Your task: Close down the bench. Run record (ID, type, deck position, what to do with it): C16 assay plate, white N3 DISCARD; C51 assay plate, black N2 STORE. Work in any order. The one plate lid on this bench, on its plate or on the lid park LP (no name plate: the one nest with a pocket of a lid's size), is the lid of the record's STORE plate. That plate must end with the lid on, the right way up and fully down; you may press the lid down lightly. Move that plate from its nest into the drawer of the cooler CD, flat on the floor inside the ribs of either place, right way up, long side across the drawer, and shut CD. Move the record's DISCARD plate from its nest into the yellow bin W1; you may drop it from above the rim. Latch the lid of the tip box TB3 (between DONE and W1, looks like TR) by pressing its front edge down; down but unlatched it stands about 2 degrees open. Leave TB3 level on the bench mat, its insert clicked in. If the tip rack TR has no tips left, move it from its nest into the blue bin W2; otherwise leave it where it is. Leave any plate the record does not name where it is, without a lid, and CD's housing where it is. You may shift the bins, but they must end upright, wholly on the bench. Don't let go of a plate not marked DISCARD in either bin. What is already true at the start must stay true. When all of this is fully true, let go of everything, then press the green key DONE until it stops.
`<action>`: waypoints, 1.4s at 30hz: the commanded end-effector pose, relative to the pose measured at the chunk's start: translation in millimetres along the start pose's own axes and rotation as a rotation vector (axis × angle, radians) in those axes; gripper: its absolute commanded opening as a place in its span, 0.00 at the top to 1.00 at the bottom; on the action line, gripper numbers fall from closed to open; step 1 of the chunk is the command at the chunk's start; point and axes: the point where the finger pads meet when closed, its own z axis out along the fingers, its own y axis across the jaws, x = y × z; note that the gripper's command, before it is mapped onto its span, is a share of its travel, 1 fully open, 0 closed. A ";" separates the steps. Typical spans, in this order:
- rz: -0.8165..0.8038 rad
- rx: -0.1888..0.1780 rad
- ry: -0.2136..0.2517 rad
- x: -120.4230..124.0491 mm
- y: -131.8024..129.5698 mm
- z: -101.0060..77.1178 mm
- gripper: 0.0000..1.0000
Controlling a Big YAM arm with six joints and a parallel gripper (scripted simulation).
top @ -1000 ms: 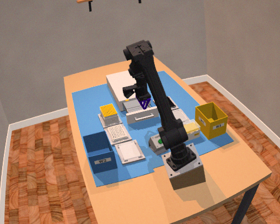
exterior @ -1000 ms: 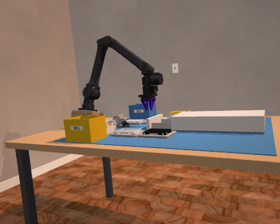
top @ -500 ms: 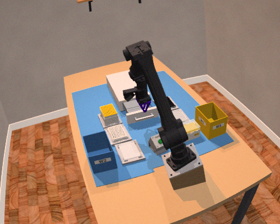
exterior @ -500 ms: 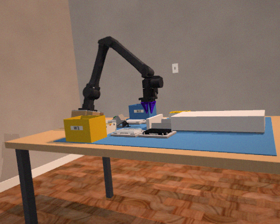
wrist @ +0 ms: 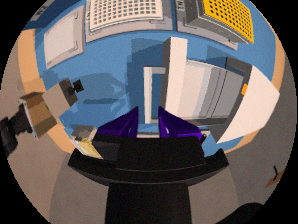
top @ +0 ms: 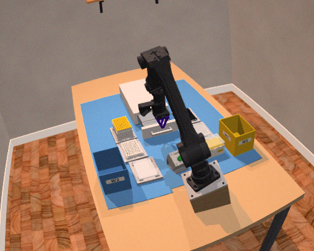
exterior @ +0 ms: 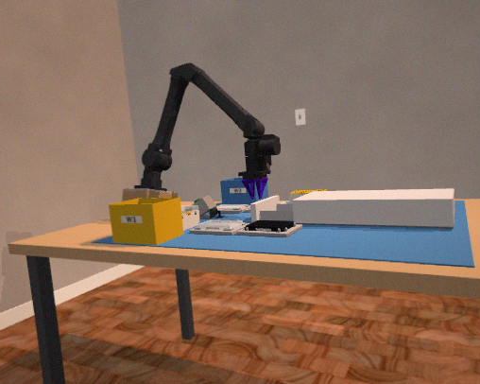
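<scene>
My gripper [top: 162,122] hangs fingers down over the front part of the open drawer [top: 158,128] of the white cooler CD [top: 138,96]. Its purple fingers stand a little apart with nothing between them. In the wrist view the drawer [wrist: 196,86] shows a grey ribbed floor with no plate in it. The black plate [exterior: 269,226] sits in its nest with no lid on it. The white plate [exterior: 218,227] sits in the nest beside it, near the yellow bin W1 [top: 237,133]. The arm partly hides both plates in the top view.
The tip rack TR [top: 121,123] shows yellow tips. A white well plate [top: 132,148] and a flat pale nest [top: 144,169] lie beside the blue bin W2 [top: 112,170]. The tip box TB3 [top: 215,144] and the green key DONE [top: 178,158] stand near the arm's base.
</scene>
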 end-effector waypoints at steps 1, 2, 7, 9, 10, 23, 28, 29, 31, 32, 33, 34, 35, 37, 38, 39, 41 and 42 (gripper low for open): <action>-0.005 0.013 0.000 -5.3 -3.5 2.4 0.70; -0.003 0.018 0.000 -4.0 -7.1 2.9 0.70; -0.002 0.009 0.000 -3.8 -2.7 11.0 0.70; -0.018 0.055 0.001 -8.7 -19.9 -6.7 0.70; -0.014 0.043 0.001 -7.3 -17.3 2.1 0.70; -0.003 0.026 0.000 -3.5 -10.4 25.6 0.70; -0.005 0.011 0.000 -5.2 -5.0 35.0 0.70; -0.004 0.007 0.000 -5.1 -2.8 37.5 0.70; -0.001 0.008 0.000 -3.1 -2.9 39.7 0.70; 0.001 0.012 0.000 -2.3 -4.9 39.8 0.70; 0.001 0.014 0.000 -2.1 -5.7 40.7 0.70; 0.000 0.011 0.000 -2.6 -4.7 42.7 0.70; -0.003 0.012 0.000 -4.1 -5.2 43.8 0.70; -0.006 0.038 0.000 -2.1 -14.7 30.0 0.70; -0.006 0.038 0.000 -2.1 -14.7 30.0 0.70; -0.006 0.038 0.000 -2.1 -14.7 30.0 0.70; -0.006 0.038 0.000 -2.1 -14.7 30.0 0.70; -0.006 0.038 0.000 -2.1 -14.7 30.0 0.70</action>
